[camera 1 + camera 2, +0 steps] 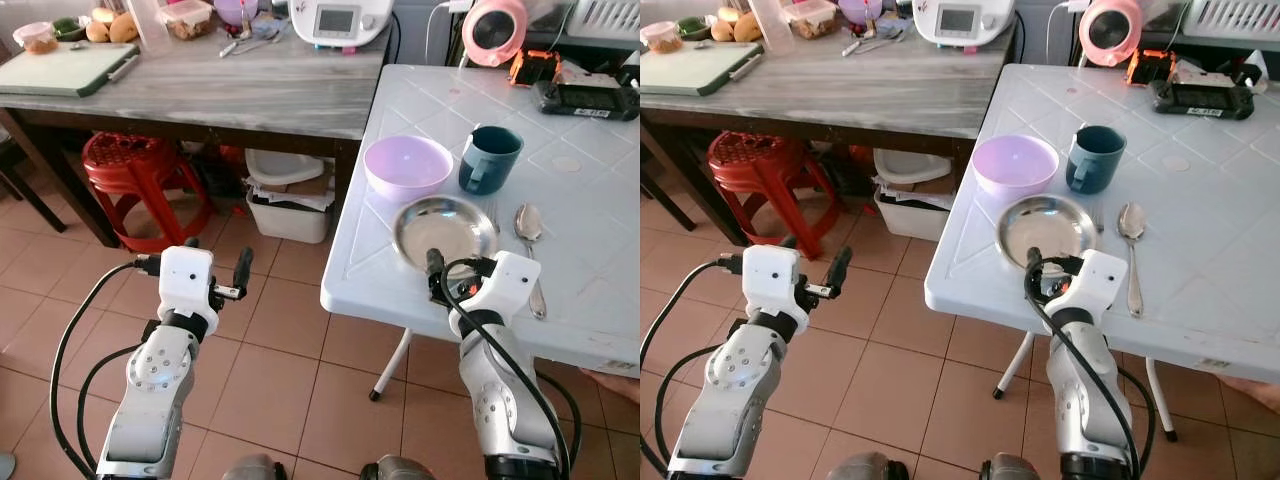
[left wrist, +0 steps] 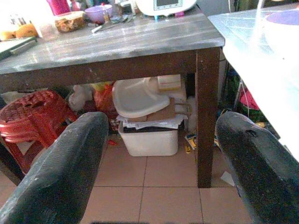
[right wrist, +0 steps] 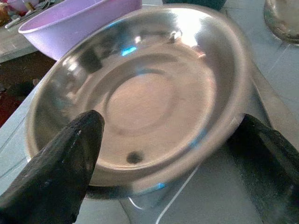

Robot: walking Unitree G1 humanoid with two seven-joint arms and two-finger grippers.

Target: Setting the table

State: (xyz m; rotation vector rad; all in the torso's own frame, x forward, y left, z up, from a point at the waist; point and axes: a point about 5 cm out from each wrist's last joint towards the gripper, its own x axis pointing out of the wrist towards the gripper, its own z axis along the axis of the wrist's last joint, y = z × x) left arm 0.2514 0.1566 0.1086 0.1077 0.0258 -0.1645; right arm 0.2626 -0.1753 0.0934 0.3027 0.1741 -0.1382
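**Steel plate sitting near the table edge**

The round shiny steel plate [image 1: 445, 232] sits on the white plastic table [image 1: 590, 290] near its front edge. The right claw [image 3: 163, 154] is spread wide open at the plate's near rim. At 11 o'clock is a lilac plastic bowl [image 1: 407, 166], at 1 o'clock a dark teal mug [image 1: 489, 158], at 3 o'clock a metal spoon [image 1: 529, 240]. The left claw [image 2: 159, 158] hangs open over the tiled floor [image 1: 290, 330].

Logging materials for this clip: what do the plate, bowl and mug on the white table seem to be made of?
Plate: probably stainless steel, shiny, mirror-like glare and reflections. Bowl: likely plastic, smooth matte lilac, slightly translucent rim. Mug: dark teal, soft sheen; plastic or glazed ceramic, can't tell. Right pincer sits at the plate's near rim.
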